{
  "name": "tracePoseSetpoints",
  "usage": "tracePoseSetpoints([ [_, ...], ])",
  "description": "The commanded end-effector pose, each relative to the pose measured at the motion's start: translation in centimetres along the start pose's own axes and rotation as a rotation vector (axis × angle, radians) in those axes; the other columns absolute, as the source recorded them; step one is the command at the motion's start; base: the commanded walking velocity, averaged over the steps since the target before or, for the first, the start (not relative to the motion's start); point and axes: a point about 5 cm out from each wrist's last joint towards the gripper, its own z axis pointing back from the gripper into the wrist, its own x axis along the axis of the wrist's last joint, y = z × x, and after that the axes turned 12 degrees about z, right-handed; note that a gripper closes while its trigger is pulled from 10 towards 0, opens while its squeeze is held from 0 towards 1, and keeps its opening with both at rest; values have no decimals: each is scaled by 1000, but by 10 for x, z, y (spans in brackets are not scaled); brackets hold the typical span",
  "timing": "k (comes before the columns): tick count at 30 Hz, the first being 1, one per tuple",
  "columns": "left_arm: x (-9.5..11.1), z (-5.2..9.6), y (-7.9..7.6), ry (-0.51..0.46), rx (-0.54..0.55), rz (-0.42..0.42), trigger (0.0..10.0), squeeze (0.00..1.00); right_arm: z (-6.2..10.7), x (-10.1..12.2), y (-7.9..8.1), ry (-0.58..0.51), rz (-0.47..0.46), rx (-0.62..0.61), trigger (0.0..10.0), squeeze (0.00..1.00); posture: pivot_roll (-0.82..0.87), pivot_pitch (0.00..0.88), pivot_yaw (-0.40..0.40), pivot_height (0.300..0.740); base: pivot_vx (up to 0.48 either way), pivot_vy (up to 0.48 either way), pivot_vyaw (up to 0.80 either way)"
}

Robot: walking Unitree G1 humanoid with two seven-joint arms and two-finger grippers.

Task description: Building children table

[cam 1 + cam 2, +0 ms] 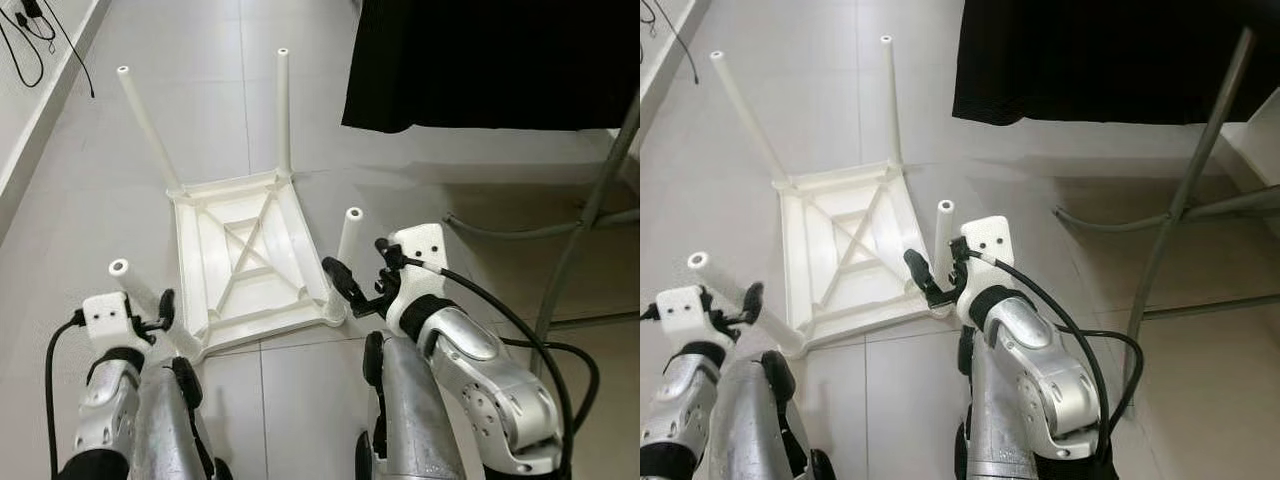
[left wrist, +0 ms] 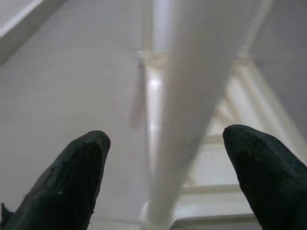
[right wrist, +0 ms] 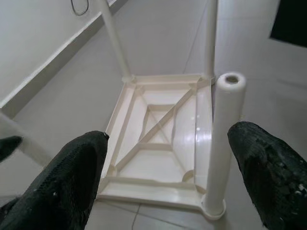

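A white plastic children's table lies upside down on the tiled floor with its four legs pointing up. My left gripper is open, and the near-left leg runs between its spread fingers without visible contact. My right gripper is also open, low beside the table's near-right corner. The near-right leg stands just inside its one finger. From the head, the left gripper sits by the near-left leg, and the right gripper by the near-right leg.
A black cloth-covered mass hangs at the far right. Grey metal frame tubes stand and lie on the floor to the right. A white baseboard with black cables runs along the left.
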Motion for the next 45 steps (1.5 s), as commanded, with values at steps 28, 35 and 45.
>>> tracePoseSetpoints([
  [28, 31, 58, -67, -136, -301, -291, 10000, 0, 2, -34, 5, 16, -119, 114, 10000, 0, 4, 28, -25, 450, 0, 0, 0],
  [35, 28, 74, -92, -105, -417, -347, 10000, 0, 10, -40, 7, 9, -104, 92, 10000, 0, -1, 24, -18, 465, 0, 0, 0],
  [45, 26, 75, -96, -77, -408, -355, 10000, 0, 14, -40, 8, -20, -21, 148, 10000, 0, -6, 21, -19, 465, 0, 0, 480],
])
